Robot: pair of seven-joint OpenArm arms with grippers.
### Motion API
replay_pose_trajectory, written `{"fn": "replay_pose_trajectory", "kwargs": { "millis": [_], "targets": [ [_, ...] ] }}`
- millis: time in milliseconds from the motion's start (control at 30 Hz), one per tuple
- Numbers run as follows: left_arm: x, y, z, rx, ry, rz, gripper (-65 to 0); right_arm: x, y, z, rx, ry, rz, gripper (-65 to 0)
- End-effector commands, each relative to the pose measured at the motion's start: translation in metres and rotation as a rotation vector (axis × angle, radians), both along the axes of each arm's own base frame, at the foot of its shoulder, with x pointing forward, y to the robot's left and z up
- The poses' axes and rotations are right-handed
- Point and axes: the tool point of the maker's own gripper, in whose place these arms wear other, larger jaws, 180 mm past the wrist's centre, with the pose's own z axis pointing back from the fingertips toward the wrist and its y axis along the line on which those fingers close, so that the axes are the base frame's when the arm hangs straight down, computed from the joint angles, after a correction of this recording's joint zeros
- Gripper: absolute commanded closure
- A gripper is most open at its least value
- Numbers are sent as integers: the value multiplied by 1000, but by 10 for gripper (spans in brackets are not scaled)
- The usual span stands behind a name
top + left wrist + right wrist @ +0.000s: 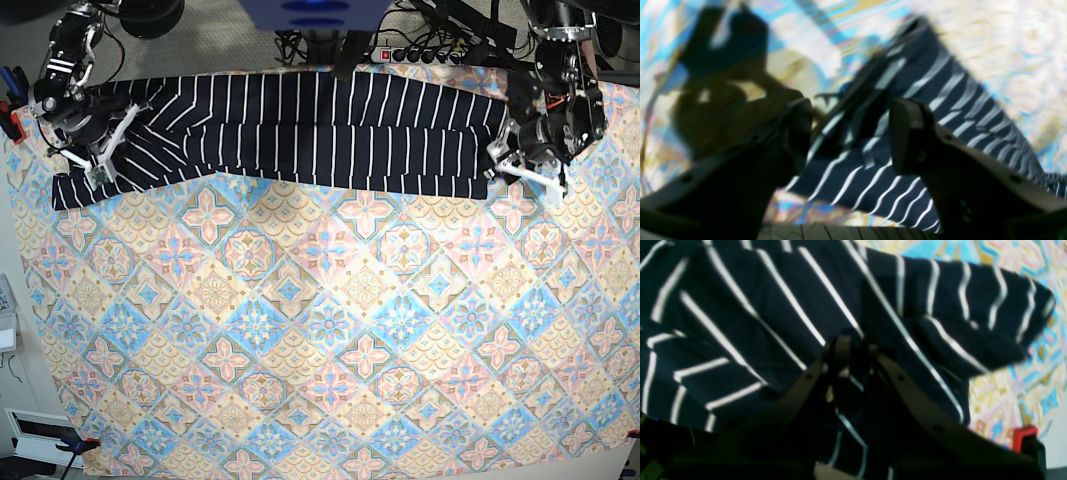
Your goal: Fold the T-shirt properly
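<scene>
The T-shirt (320, 130), dark navy with thin white stripes, lies as a long narrow band across the far side of the table. My right gripper (95, 160) is at its left end. In the right wrist view this gripper (855, 340) is shut on a raised fold of the T-shirt (756, 306), and a sleeve spreads to the right. My left gripper (508, 162) is at the band's right end. In the blurred left wrist view its fingers stand apart over the T-shirt (940, 100), so the left gripper (851, 113) is open with nothing pinched.
A pastel diamond-patterned tablecloth (320, 330) covers the table. A red clamp (1023, 436) sits at the table's edge near my right gripper. A power strip (420, 55) and cables lie behind the far edge.
</scene>
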Motion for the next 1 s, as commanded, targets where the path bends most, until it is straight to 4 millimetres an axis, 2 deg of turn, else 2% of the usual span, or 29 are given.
{"fn": "replay_pose_trajectory", "kwargs": {
  "millis": [0, 333, 500, 833, 967],
  "targets": [
    [3, 3, 5, 5, -7, -9, -366, 7, -6, 10, -17, -35, 5, -58],
    [0, 0, -7, -16, 69, -21, -366, 8, -6, 10, -18, -36, 6, -58],
    [-8, -19, -20, 37, 119, -128, -366, 7, -6, 10, -18, -35, 5, -58],
    [-20, -55, -32, 8, 162, -241, -363, 8, -6, 11, -20, -36, 4, -57],
    [-23, -67, -34, -1, 169, -282, -280, 7, -6, 11, -20, -35, 4, -57]
  ]
}}
